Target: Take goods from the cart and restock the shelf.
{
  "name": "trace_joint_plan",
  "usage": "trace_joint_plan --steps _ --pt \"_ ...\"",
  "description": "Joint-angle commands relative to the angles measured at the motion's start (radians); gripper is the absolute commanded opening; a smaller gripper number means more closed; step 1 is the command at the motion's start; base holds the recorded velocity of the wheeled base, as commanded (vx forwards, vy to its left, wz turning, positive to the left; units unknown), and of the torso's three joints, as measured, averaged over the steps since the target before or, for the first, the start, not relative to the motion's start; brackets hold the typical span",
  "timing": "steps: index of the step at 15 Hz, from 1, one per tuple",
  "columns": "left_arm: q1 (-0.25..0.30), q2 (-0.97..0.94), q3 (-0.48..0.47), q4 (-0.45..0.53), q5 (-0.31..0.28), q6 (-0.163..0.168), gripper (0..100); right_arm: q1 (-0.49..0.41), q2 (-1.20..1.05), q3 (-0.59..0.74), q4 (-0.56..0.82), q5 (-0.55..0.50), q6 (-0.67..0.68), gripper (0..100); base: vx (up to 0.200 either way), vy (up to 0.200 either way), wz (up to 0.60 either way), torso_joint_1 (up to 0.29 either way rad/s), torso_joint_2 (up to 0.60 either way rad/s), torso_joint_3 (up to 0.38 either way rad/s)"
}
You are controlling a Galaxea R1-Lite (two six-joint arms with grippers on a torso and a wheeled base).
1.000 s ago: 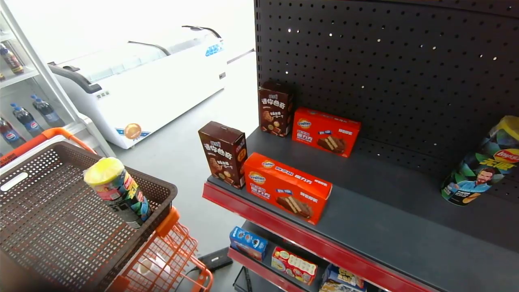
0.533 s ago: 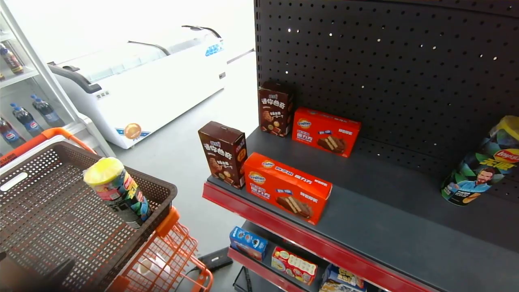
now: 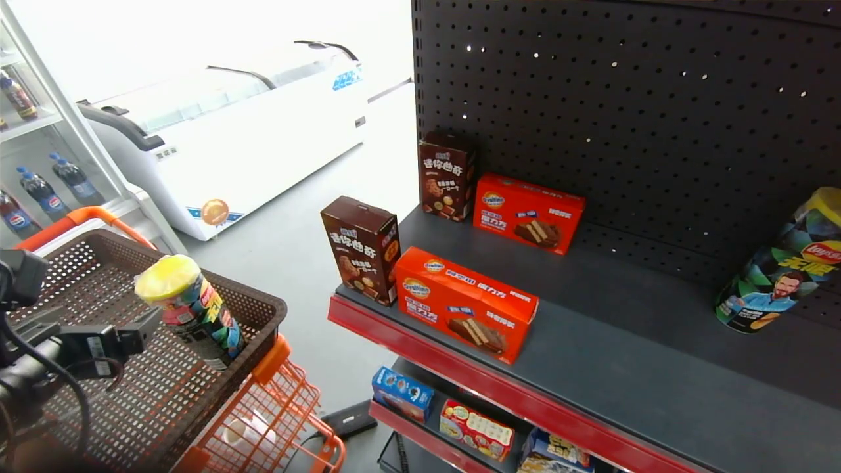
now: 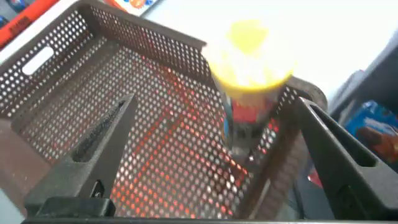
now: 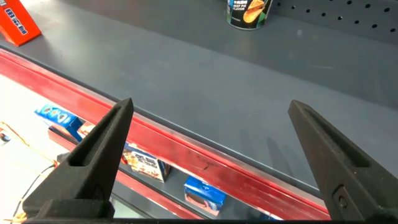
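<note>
Where my head looks down, my left pincer (image 3: 146,326) hangs over the brown basket (image 3: 263,303) on the orange cart (image 3: 289,401). It is just beside a yellow-lidded can (image 3: 187,309), which stands in the basket's corner nearest the shelf (image 3: 624,355). That dark shelf carries two brown boxes (image 3: 361,249), two orange boxes (image 3: 466,302) and a second can (image 3: 778,269) close to the pegboard back.

From my left wrist, my left pincer (image 4: 214,109) is spread wide and holds nothing. The can (image 4: 249,68) stands beyond the fingers (image 4: 102,140), in line with the gap between them, against the basket's wall (image 4: 143,37).

From my right wrist, my right pincer (image 5: 211,106) is likewise wide open and empty. It sits over the front part of the shelf (image 5: 205,68), and the second can (image 5: 249,12) is well apart from it at the back.
</note>
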Motion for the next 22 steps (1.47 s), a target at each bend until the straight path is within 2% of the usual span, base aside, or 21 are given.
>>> trace_joint_plan --steps 1,3,4,12,15,20,21,22 --pt "0.028 0.382 0.030 -0.378 0.010 0.014 100 0.000 0.000 0.000 0.000 0.000 0.000 100 0.000 0.000 0.00 0.000 0.00 0.000" --pt "0.005 0.494 0.022 -0.550 -0.012 0.003 100 0.000 0.000 0.000 0.000 0.000 0.000 100 0.000 0.000 0.00 0.000 0.00 0.000" --pt "-0.008 0.523 0.016 -0.570 -0.015 0.003 100 0.000 0.000 0.000 0.000 0.000 0.000 100 0.000 0.000 0.00 0.000 0.00 0.000" --pt "-0.069 0.658 -0.119 -0.573 -0.015 0.003 100 0.000 0.000 0.000 0.000 0.000 0.000 100 0.000 0.000 0.00 0.000 0.00 0.000" --pt "-0.070 0.711 -0.130 -0.626 -0.015 0.003 100 0.000 0.000 0.000 0.000 0.000 0.000 100 0.000 0.000 0.00 0.000 0.00 0.000" --pt "-0.069 0.757 -0.161 -0.655 -0.013 -0.001 100 0.000 0.000 0.000 0.000 0.000 0.000 100 0.000 0.000 0.00 0.000 0.00 0.000" --pt "-0.069 0.758 -0.176 -0.651 -0.013 -0.003 0 0.000 0.000 0.000 0.000 0.000 0.000 100 0.000 0.000 0.00 0.000 0.00 0.000" --pt "-0.070 0.758 -0.176 -0.651 -0.013 -0.003 0 0.000 0.000 0.000 0.000 0.000 0.000 100 0.000 0.000 0.00 0.000 0.00 0.000"
